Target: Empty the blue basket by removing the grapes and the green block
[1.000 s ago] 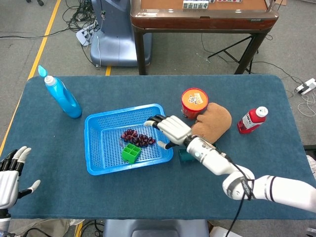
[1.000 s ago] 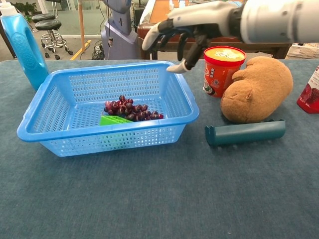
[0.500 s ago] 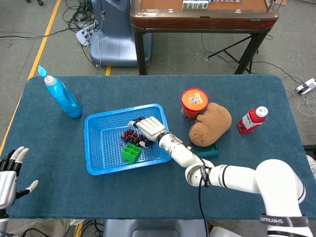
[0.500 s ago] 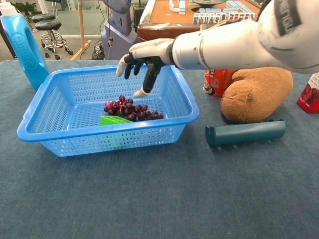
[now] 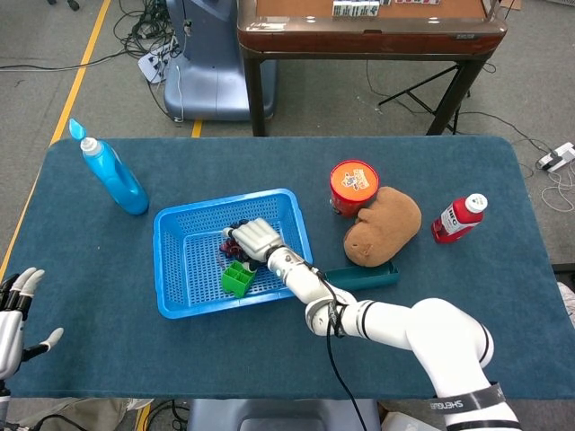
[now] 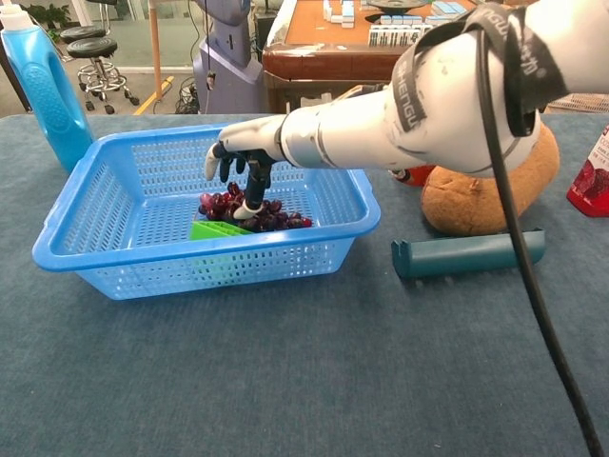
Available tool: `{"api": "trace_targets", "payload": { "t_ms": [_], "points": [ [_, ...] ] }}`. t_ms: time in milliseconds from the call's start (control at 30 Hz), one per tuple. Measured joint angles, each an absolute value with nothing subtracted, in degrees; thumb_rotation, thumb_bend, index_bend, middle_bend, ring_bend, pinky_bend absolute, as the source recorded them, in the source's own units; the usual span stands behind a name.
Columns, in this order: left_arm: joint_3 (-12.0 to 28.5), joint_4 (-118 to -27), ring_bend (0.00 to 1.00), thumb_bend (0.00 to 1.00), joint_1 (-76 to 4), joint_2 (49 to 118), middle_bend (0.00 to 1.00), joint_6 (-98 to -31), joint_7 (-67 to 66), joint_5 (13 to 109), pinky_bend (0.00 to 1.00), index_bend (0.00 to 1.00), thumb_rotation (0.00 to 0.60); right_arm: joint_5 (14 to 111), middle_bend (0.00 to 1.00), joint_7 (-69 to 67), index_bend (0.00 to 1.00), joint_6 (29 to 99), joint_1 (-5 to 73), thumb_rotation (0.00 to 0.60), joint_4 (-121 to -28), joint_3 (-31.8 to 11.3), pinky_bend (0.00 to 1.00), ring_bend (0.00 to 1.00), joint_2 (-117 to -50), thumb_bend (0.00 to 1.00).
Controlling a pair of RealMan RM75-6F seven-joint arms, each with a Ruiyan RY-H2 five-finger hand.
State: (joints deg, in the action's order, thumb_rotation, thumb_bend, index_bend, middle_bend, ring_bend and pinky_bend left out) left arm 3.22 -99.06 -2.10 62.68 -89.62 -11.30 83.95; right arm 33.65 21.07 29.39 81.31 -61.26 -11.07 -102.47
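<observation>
Beside basket (image 5: pixel 175 269): bottle (image 5: pixel 112 175), plush (image 5: pixel 384 224).

The basket (image 5: pixel 176 269) is sitting on the surface (image 5: pixel 269 350), holding the grapes (image 6: pixel 257 213) and, just in front of them, the block (image 5: pixel 238 279). The right hand (image 6: pixel 243 157) is hanging over the grapes inside the basket.

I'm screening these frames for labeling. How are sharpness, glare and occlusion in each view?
Head view: even light, sharp, no glare; right robot hand covers most grapes. Chest view: basket crisp; the near forearm looms large, hiding the red cup.
</observation>
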Motion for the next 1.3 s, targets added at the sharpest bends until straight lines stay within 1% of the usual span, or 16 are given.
{"api": "trace_targets", "payload": {
  "t_ms": [200,600,700,900,1133,1300],
  "points": [
    [3.29,-98.66,0.09,0.19,-2.10,62.88,0.09,-89.50,-10.89,83.90,0.15,0.12,0.600,31.38,0.19,23.67,0.18,29.72,83.02,0.600,-59.48,-9.39,0.34,0.15,-103.98,0.23],
    [3.46,-98.02,0.09,0.19,-1.70,62.98,0.09,-89.72,-9.98,83.28,0.15,0.12,0.600,27.98,0.19,26.28,0.18,30.30,84.48,0.600,-57.27,-8.08,0.35,0.15,-106.09,0.23],
    [3.56,-97.61,0.09,0.19,-1.68,63.11,0.09,-89.34,-9.67,82.70,0.15,0.12,0.600,28.02,0.21,26.70,0.18,30.71,84.54,0.600,-57.00,-7.95,0.37,0.16,-106.54,0.23],
    [3.63,-97.28,0.09,0.19,-1.68,63.26,0.09,-89.29,-9.23,82.72,0.15,0.12,0.600,28.29,0.26,27.83,0.19,32.03,84.34,0.600,-56.63,-7.62,0.43,0.23,-107.29,0.23],
    [3.69,-97.04,0.09,0.19,-1.83,63.50,0.09,-88.97,-9.09,82.69,0.15,0.12,0.600,29.14,0.28,28.57,0.21,32.91,83.66,0.600,-56.92,-7.79,0.49,0.27,-107.79,0.24],
    [3.74,-96.88,0.09,0.19,-1.87,63.55,0.09,-88.82,-9.05,82.55,0.15,0.12,0.600,29.89,0.32,28.78,0.26,33.52,83.09,0.600,-56.80,-8.11,0.57,0.32,-108.15,0.27]
  ]
}}
